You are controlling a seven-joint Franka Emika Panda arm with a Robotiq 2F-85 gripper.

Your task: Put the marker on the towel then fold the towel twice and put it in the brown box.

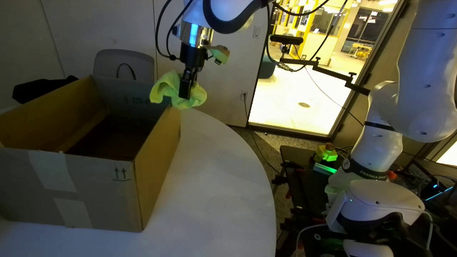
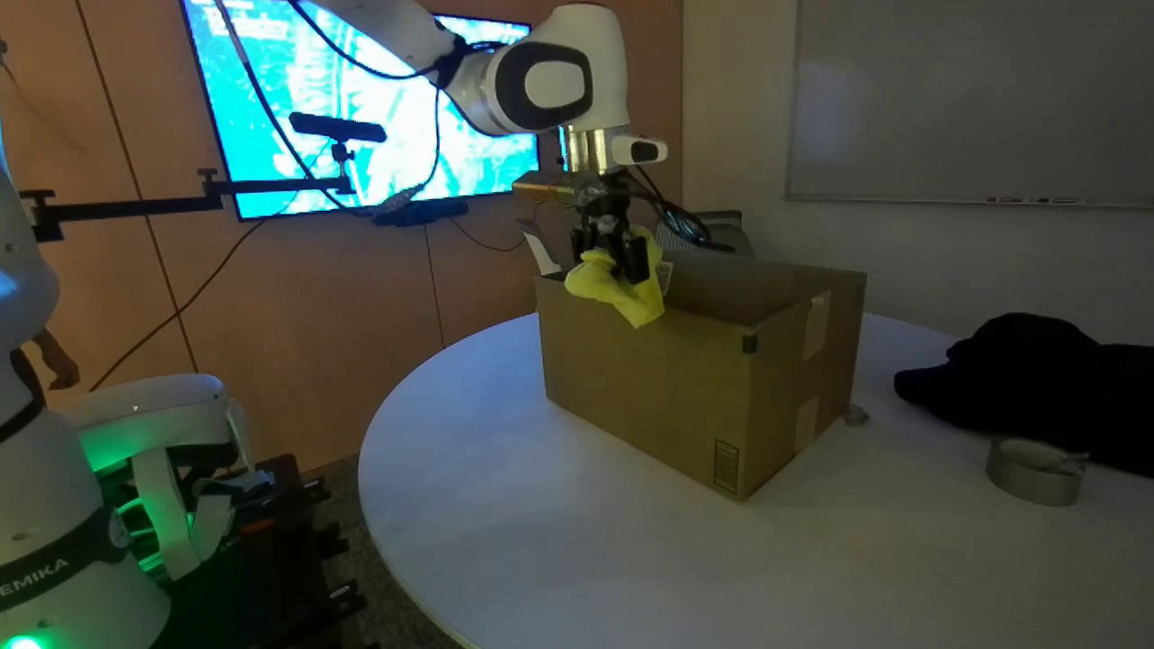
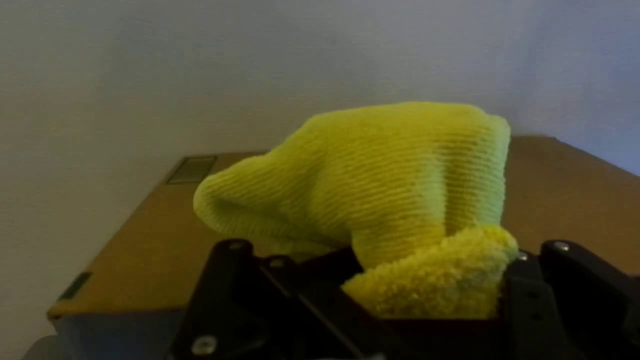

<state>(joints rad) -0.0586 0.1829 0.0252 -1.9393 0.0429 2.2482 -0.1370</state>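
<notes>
In both exterior views the cardboard box (image 1: pixel 100 194) stands on the round table (image 1: pixel 221 185). In an exterior view it takes up the left, a chair (image 1: pixel 107 64) behind it, the Panda arm base (image 1: pixel 382 200) at lower right. The gripper (image 1: pixel 185 94), upper centre, holds the towel (image 1: pixel 166 87) at the box's far right corner; touching or apart, I cannot tell. In an exterior view a cloth bundle (image 2: pixel 1037 388) and, before it, a tape roll (image 2: pixel 1032 482) lie right of the box; a screen (image 2: pixel 397 99) is upper left, a whiteboard (image 2: pixel 974 99) upper right.
</notes>
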